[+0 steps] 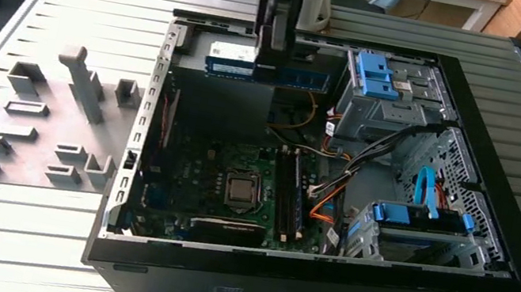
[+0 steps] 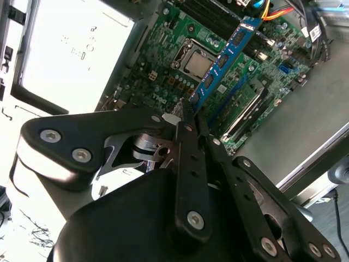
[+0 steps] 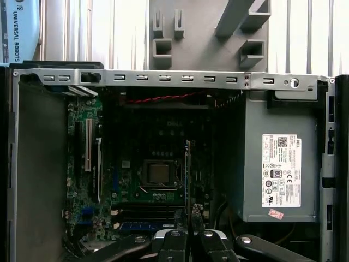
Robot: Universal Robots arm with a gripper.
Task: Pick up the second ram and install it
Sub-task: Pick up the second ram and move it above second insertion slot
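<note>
The black two-fingered end effector (image 2: 188, 114) is clenched on the long blue-green RAM stick (image 2: 226, 54), held above the green motherboard (image 2: 163, 82). Seating it well likely means squaring its edge with the dark memory slots (image 1: 287, 191), kept level.

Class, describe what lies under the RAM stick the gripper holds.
The motherboard and its CPU socket lie below the second ram; the gripper covers the stick's middle.

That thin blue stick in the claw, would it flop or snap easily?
Probably stiff: the second ram juts straight out of the gripper without sagging. Likely light, being so thin and flat. Its exposed chips suggest it is fragile and best held by the edges.
</note>
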